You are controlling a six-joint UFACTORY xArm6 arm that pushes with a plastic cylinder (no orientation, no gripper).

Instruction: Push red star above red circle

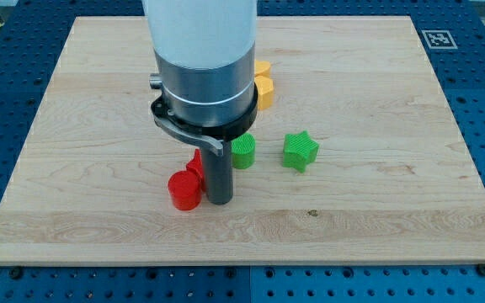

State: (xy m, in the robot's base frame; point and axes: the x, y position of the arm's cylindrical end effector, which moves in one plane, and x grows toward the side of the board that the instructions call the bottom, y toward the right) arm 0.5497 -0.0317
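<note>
Red star [195, 162] sits mostly hidden behind the rod, only a sliver of it showing just to the view's left of the shaft and touching it, or nearly so. Just below that sliver, toward the view's bottom and left of the tip [219, 200], stands the red circle [184, 190], close beside the rod. The star appears already above the circle, so the rod probably stands there because the push is about finished. No fingers exist on this arm, so there is nothing to be apart or together. To the tip's upper right sit a green cylinder [243, 152] and a green star [300, 151]; a yellow block [263, 85] peeks out behind the arm.
</note>
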